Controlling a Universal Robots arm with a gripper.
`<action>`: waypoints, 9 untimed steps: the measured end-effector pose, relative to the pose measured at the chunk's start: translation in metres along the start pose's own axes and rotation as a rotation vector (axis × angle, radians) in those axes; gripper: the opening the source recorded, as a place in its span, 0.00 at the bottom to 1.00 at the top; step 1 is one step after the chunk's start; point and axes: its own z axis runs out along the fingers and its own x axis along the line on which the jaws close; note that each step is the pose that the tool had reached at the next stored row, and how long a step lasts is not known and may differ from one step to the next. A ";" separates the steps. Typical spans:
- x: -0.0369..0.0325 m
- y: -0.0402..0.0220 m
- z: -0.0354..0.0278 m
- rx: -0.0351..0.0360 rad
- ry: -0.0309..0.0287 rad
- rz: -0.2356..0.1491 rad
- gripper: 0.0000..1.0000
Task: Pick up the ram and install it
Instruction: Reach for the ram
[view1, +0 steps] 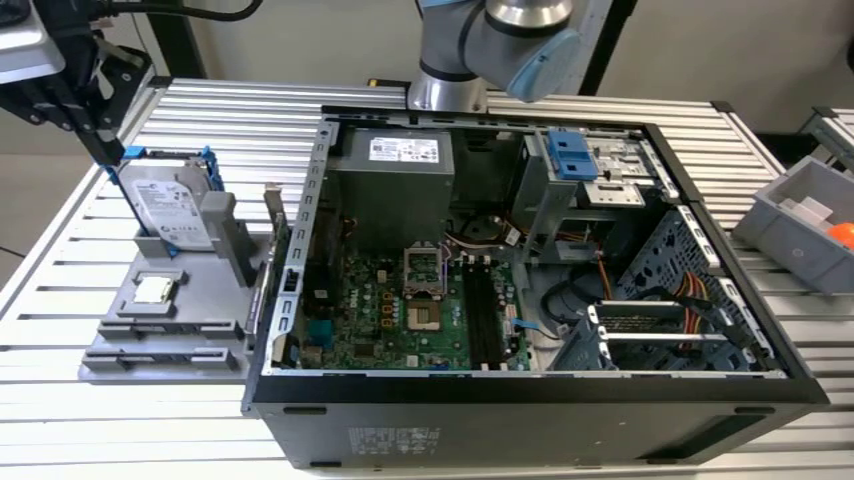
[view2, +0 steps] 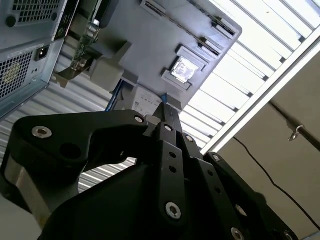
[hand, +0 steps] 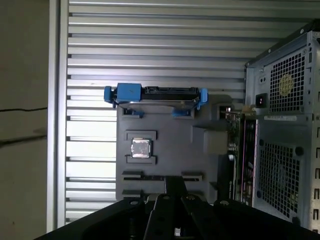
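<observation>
I'm watching the arm hang its gripper (view1: 107, 148) high over the grey holder (view1: 194, 300), which is sitting on the slatted bench (view1: 134, 430) beside the open computer case (view1: 534, 420). In both wrist views the jaws are looking pressed together into one narrow tip, with nothing showing between them.

The ram (hand: 142, 176) seems to be the thin dark strip lying edge-up in a narrow slot of the holder, just past the square chip (hand: 141, 148). I can't be sure which of the two slots is carrying it. In the first wrist view the gripper tip is lining up over that slot.

To my eye the risks are these. Jaws this narrow would be pushing down onto the stick's top edge instead of straddling it. A slightly skewed approach would be catching the slot's walls. The hard drive (view1: 167, 205) and the green card (view1: 274, 230) are standing tall near the path, so a wide swing could be clipping either.
</observation>
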 end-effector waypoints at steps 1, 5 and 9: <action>0.0000 -0.0009 -0.0001 0.0000 0.0001 0.000 0.00; 0.0002 -0.0047 -0.0002 0.0000 0.0005 0.000 0.00; 0.0005 -0.0082 -0.0004 0.0000 0.0009 0.000 0.00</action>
